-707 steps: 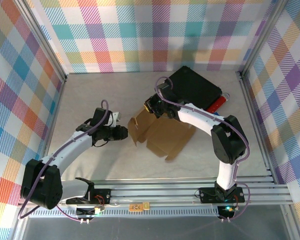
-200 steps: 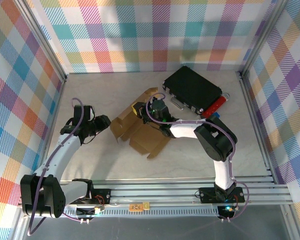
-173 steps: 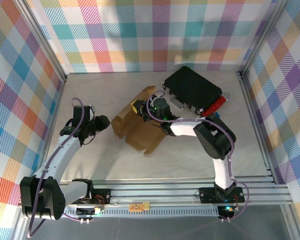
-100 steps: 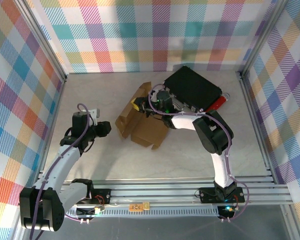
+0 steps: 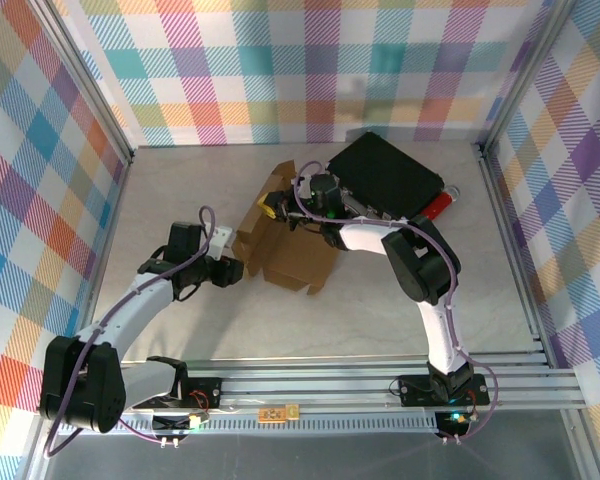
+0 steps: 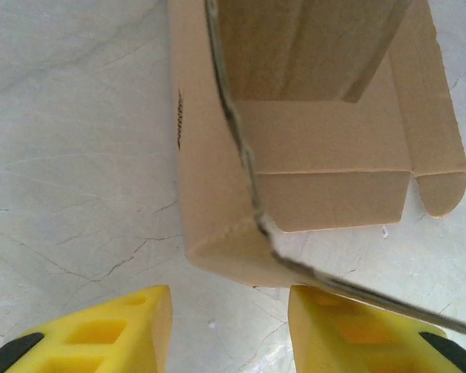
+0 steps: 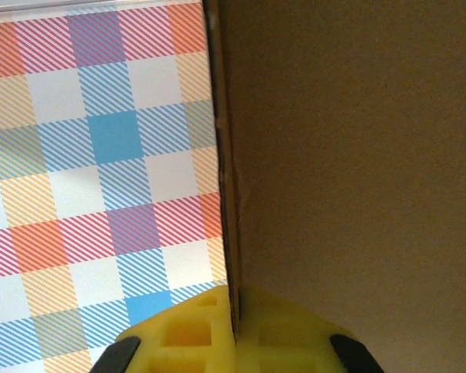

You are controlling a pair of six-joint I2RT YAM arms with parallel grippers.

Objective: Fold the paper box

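The paper box [image 5: 298,258] lies half-folded mid-worktop [image 5: 230,330], with some walls raised. The right tool [image 7: 234,342] is clamped onto the edge of one upright flap, the cardboard pinched between its yellow fingers. The left tool [image 6: 229,326] has its jaws apart, gripping nothing, and the box's corner is just ahead of it. A black case [image 5: 385,180] lies beyond the right tool.

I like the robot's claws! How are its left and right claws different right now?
The right gripper is shut, pinching a raised flap of the paper box; the left gripper is open, gripping nothing. The right gripper is at the box's far side; the left gripper faces its near-left corner. Both have yellow fingers.
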